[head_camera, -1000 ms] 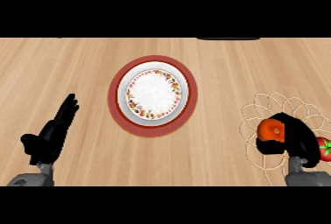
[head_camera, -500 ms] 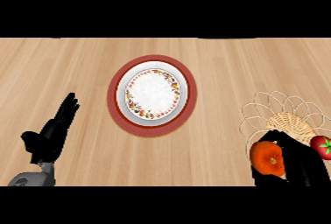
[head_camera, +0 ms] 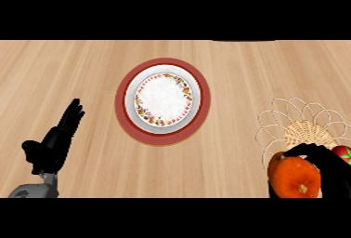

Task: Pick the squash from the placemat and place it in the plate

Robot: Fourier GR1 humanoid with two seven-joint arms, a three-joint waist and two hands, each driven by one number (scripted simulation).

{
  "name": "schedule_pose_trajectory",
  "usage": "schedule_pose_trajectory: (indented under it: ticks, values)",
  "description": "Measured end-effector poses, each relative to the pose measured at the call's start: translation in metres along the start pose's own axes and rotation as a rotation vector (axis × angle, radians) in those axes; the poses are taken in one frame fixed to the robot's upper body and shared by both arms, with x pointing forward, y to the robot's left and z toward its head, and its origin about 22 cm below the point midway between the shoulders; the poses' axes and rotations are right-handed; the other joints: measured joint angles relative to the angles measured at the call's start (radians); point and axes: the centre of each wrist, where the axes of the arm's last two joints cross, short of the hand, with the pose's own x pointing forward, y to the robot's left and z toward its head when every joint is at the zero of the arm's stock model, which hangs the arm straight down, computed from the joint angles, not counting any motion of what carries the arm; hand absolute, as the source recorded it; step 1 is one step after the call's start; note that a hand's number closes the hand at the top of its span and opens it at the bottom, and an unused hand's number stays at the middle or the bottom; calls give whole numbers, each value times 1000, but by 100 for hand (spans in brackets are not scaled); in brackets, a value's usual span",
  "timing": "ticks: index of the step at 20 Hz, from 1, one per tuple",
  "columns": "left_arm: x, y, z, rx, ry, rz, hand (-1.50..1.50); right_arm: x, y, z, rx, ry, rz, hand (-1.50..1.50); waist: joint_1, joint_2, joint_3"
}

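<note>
Head view | right hand (head_camera: 332, 165) is curling fingers round smooth orange squash (head_camera: 296, 179), lower right of round floral-rimmed plate (head_camera: 163, 98) | left hand (head_camera: 55, 145) is resting lower left, fingers straight together.

A kitchen is suggested: a pale wooden counter (head_camera: 82, 69) is laid with a patterned plate (head_camera: 163, 95) on a round red mat (head_camera: 122, 104), and a woven placemat (head_camera: 308, 130) (wicker, it seems) is seen with a squash (head_camera: 296, 179) at its edge.
</note>
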Motion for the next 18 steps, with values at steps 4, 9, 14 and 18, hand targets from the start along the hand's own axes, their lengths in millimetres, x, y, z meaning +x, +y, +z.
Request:
schedule_pose_trajectory:
  ticks: [4, 9, 14, 18]
  values:
    - [-3, -1, 0, -3, -9, -1, 0, 19, -11, -6, -60, -44, -24, 150, 5, 1, 0]
    - [-8, -5, -1, -14, -11, -4, 0, 55, -15, -26, -82, -86, -66, 150, 10, 3, 0]
    - [-7, -4, 1, -12, -10, 3, 0, 89, -9, -50, -51, -108, -78, 150, 14, 3, 0]
    - [-10, -1, -1, -14, -9, -5, 0, 117, 6, -70, -2, -128, -101, 150, 15, 4, 0]
